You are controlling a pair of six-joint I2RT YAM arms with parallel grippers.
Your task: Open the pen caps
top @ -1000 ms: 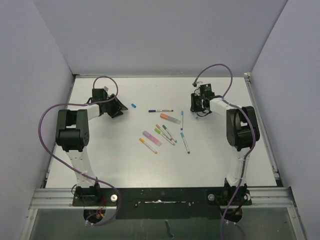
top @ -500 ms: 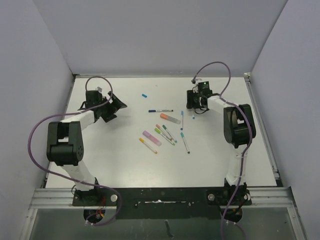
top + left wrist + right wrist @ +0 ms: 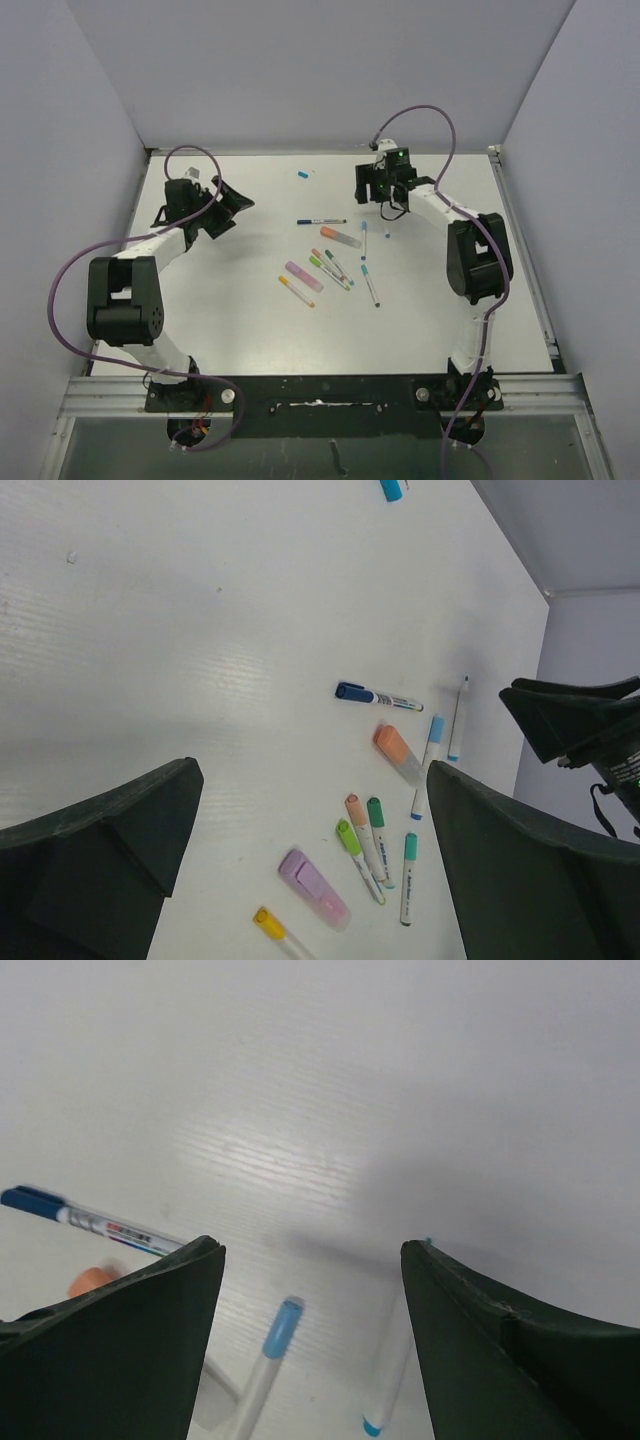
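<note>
Right gripper [image 3: 310, 1252] has its jaws apart, empty; left gripper [image 3: 312, 772] is spread wide, also empty; taking the dark-blue pen [image 3: 320, 221] as mark, the right hangs just past its right end, the left well off its left end; the light-blue-capped pen [image 3: 363, 240] lies just nearside of that right end, long axis near-to-far, so the right arm seems nearer; a loose blue cap [image 3: 302, 174] lies beyond.

- We find bare table [image 3: 220, 320] open along the near edge.
- The pens [image 3: 330, 262] crowd the middle.
- A blue cap [image 3: 302, 174] lies alone near the far edge.
</note>
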